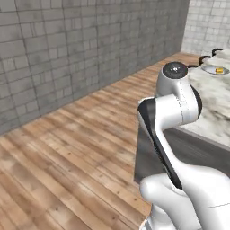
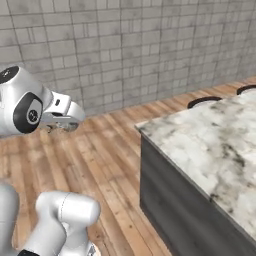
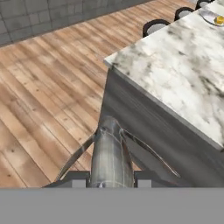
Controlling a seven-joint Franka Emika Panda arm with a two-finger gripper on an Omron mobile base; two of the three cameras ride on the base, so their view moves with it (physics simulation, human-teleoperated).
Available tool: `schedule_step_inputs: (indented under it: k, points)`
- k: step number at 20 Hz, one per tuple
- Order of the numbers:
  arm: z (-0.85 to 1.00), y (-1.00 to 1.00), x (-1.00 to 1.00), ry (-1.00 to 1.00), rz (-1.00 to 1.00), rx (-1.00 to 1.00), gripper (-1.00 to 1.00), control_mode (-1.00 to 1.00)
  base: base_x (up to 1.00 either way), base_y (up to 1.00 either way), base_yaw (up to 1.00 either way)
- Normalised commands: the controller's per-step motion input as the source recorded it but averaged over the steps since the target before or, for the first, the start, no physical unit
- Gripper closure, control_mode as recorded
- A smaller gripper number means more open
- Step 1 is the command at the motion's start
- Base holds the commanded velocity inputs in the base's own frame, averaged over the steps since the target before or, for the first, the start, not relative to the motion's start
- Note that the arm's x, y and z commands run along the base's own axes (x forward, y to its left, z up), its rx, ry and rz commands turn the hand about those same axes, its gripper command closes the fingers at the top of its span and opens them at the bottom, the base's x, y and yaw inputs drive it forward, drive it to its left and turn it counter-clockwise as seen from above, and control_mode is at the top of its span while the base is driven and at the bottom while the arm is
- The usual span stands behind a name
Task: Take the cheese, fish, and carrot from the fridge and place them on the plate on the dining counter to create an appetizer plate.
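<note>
A small grey-brown fish with a pale belly and thin fins (image 3: 110, 157) is held between the two dark finger tips of the gripper (image 3: 109, 178), whose jaws are drawn in tight on its body; the fish points away from the hand, out over the wooden floor. The long white-and-grey marble dining counter (image 3: 183, 74) lies ahead and to the right, with black round stools (image 3: 155, 27) tucked along its far edge. The round flat grey plate (image 1: 211, 69) is seen far down the counter, well apart from the gripper, and a small yellow-orange piece, probably the cheese wedge (image 1: 219, 70), is already lying on it. The carrot cannot be made out on the plate at this range.

The step in hand is judged to be the carrying of the fish from the fridge to the plate. For the next move, the base must be brought much nearer along the counter, the hand lifted above the marble edge, and the fish lowered beside the cheese before it is released.
</note>
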Motion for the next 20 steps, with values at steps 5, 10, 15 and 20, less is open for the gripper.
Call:
schedule_step_inputs:
  k: [5, 10, 15, 20]
  points:
    - [0.00, 0.00, 0.00, 0.00, 0.00, 0.00, 1.00, 1.00, 0.58, 0.82, -0.56]
    - [0.00, 0.00, 0.00, 0.00, 0.00, 0.00, 1.00, 1.00, 0.48, 0.87, -0.53]
    - [0.00, 0.00, 0.00, 0.00, 0.00, 0.00, 1.00, 1.00, 0.50, 0.87, -0.53]
    - [0.00, 0.00, 0.00, 0.00, 0.00, 0.00, 1.00, 1.00, 0.47, 0.86, -0.53]
